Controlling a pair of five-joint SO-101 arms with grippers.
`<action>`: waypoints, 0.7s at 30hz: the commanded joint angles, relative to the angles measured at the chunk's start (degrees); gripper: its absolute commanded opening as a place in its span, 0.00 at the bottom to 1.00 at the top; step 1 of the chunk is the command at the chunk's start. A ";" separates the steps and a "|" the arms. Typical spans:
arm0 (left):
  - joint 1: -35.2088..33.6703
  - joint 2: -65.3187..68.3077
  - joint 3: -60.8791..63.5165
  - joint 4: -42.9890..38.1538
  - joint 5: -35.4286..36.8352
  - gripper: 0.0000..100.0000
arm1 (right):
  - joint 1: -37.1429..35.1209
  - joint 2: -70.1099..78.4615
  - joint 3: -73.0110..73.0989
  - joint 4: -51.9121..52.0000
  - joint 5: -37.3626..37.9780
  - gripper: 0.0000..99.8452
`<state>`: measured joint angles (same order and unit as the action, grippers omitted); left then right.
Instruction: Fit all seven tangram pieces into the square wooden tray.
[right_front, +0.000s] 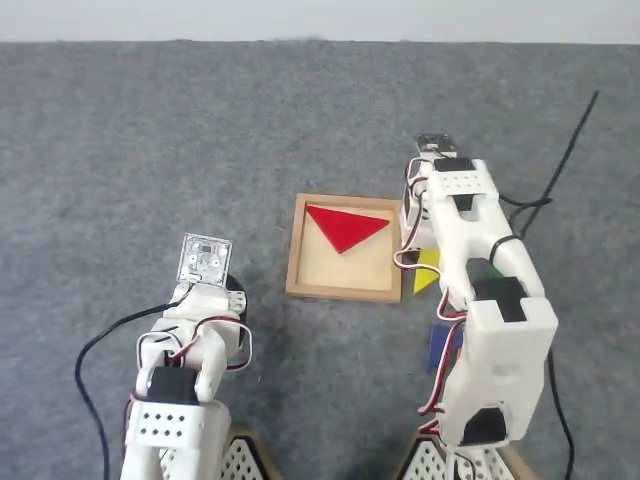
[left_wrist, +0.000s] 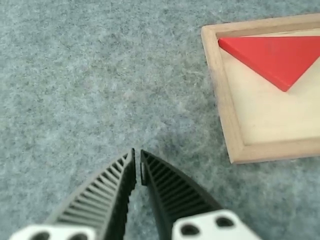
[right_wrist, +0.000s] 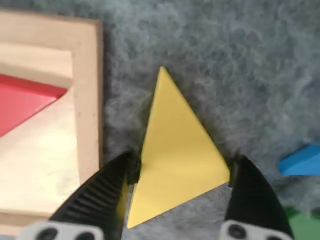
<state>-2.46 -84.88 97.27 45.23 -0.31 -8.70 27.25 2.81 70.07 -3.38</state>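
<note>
Straddling a yellow triangle (right_wrist: 175, 155), the right gripper (right_wrist: 184, 161) stands with its fingers spread wide, one on each side of the piece. The right wrist view does not settle whether the fingers (right_wrist: 102, 192) press on the triangle's edges. The triangle lies flat on the grey table (right_front: 120, 150), just outside the tray (right_wrist: 89, 100), with one tip pointing along the tray's outer wall.

Inside the tray sits a single piece, a red triangle (right_front: 345, 228). Its long edge runs near the tray's far wall, and its point aims at the tray's middle. The rest of the tray floor is bare pale wood.

A blue piece (right_wrist: 302, 161) lies on the table beyond the yellow triangle, farther from the tray. The corner of a green piece (right_wrist: 300, 225) shows just beside the blue one. From the high view, the yellow triangle (right_front: 428, 258) peeks out beside the tray's wall (right_front: 294, 245) under the right arm (right_front: 480, 280). A dark blue piece (right_front: 440, 345) is partly covered by that same arm, nearer the tray than the arm's base.

On the tray's opposite side, the left gripper (left_wrist: 138, 155) hangs over bare table, well apart from the tray rim (left_wrist: 220, 95). Its ribbed fingers (left_wrist: 170, 185) are closed almost tip to tip, with nothing between them. The red triangle (left_wrist: 275, 57) is visible past the rim in the left wrist view.
</note>
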 joint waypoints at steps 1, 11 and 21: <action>-0.26 -0.79 -0.48 0.44 0.26 0.02 | 0.04 -0.66 -1.49 0.13 0.26 0.17; -0.26 -0.79 -0.48 0.44 0.26 0.02 | 0.84 -15.87 4.75 0.57 -1.32 0.17; -0.26 -0.79 -0.48 0.44 0.26 0.02 | 0.92 -22.81 16.18 -3.12 -1.67 0.25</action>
<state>-2.46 -84.88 97.27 45.23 -0.31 -8.18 7.21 18.02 69.01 -3.91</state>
